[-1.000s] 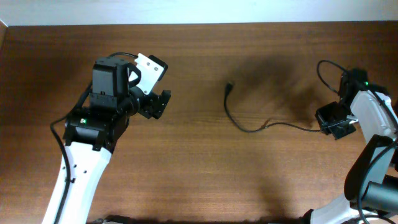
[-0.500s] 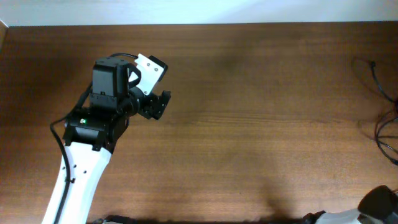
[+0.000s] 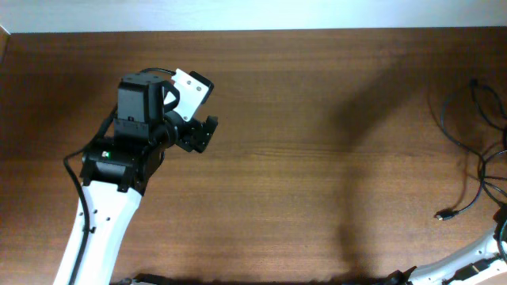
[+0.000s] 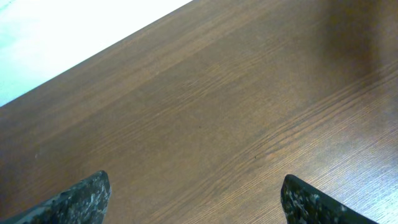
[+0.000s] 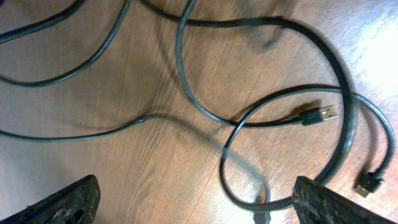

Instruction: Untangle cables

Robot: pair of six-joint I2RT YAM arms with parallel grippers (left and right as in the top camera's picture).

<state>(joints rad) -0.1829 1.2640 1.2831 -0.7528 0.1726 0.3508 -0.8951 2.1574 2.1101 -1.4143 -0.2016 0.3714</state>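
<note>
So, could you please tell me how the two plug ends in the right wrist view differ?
The larger plug is long with a flat metallic tip; the smaller plug is short and stubby. The larger plug lies inside a loop of the cables; the smaller plug lies outside it, near the lower right corner. Both have black bodies and lie on the table.

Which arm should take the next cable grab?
Right. The cables lie at the table's right edge, their loops and a USB plug directly under the right gripper's open fingers. The left gripper hangs over bare wood, far across the table.
</note>
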